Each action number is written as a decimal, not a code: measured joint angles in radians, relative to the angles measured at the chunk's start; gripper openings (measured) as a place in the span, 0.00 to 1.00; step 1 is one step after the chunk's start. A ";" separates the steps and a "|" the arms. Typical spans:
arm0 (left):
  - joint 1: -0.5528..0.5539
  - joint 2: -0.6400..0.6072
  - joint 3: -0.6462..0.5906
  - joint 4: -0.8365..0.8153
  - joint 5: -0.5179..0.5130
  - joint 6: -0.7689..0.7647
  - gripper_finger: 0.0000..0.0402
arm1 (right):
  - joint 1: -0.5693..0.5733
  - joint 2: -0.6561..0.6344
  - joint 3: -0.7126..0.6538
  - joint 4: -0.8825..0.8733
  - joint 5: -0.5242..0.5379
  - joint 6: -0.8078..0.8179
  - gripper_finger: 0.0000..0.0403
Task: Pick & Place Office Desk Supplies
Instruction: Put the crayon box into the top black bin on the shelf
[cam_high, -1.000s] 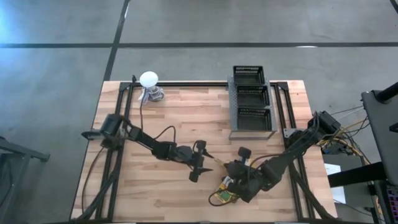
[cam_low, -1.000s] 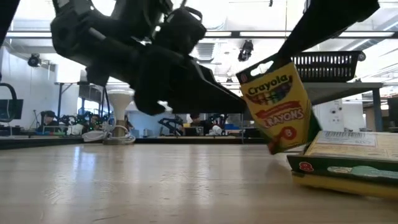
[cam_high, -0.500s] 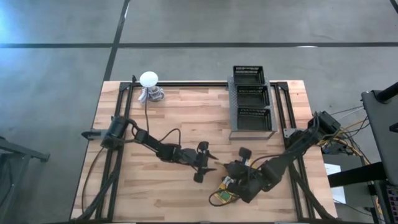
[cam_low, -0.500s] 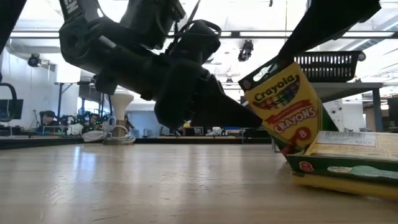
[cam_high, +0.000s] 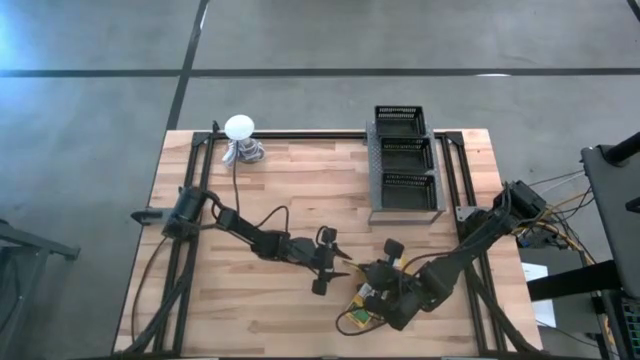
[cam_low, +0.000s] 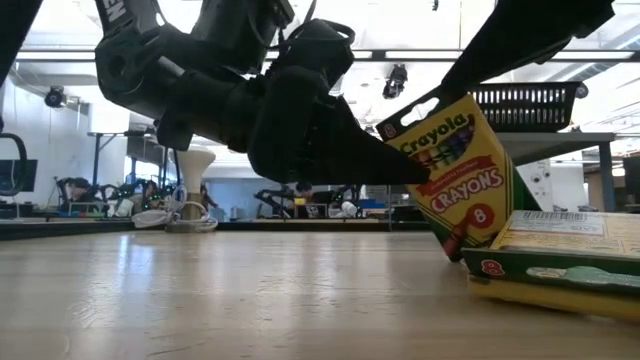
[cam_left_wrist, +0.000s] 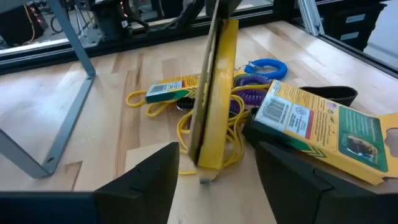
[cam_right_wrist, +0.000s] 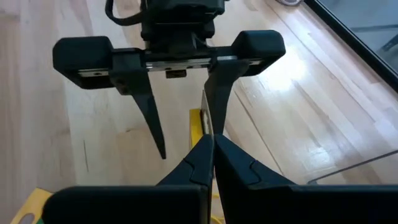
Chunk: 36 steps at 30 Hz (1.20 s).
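Note:
A yellow-and-green crayon box (cam_low: 462, 170) stands tilted on edge, and my right gripper (cam_right_wrist: 212, 146) is shut on it. My left gripper (cam_high: 333, 262) is open and faces it from the table's left. Its two fingers (cam_left_wrist: 155, 180) stand on either side of the box (cam_left_wrist: 214, 93), and I see no touch. A second crayon box (cam_left_wrist: 323, 127) lies flat beside it. Yellow rubber bands (cam_left_wrist: 183, 127), a blue ring (cam_left_wrist: 268, 66), a purple ring (cam_left_wrist: 245, 96) and a small box (cam_left_wrist: 173, 91) lie behind. My right gripper pinches the crayon box by its thin upper edge (cam_right_wrist: 203, 121) between its two shut fingers, slanting down from the table's right. The box stands edge-on and tilted in the hold. Its lower corner (cam_low: 447, 245) is down at the table; I cannot tell whether it rests there.
A black wire tray (cam_high: 405, 160) with three compartments stands at the far right. A white ball-topped object (cam_high: 240, 128) stands at the far left. The pile of supplies (cam_high: 360, 315) lies near the front edge, under my right arm.
My left gripper has gone toward the table's right, up to the crayon box, and its open fingers now stand on either side of it. The box has tipped a little further in my right gripper's hold.

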 joint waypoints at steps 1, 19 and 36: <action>0.000 0.000 0.000 0.008 0.000 -0.006 0.51 | 0.000 0.000 -0.002 0.004 0.001 0.000 0.02; 0.004 -0.202 -0.001 -0.371 -0.020 0.050 0.08 | -0.003 -0.071 -0.003 -0.025 -0.096 -0.017 0.12; 0.011 -0.365 0.016 -0.774 -0.027 0.039 0.09 | -0.153 -0.009 -0.073 0.288 -0.182 -0.191 0.53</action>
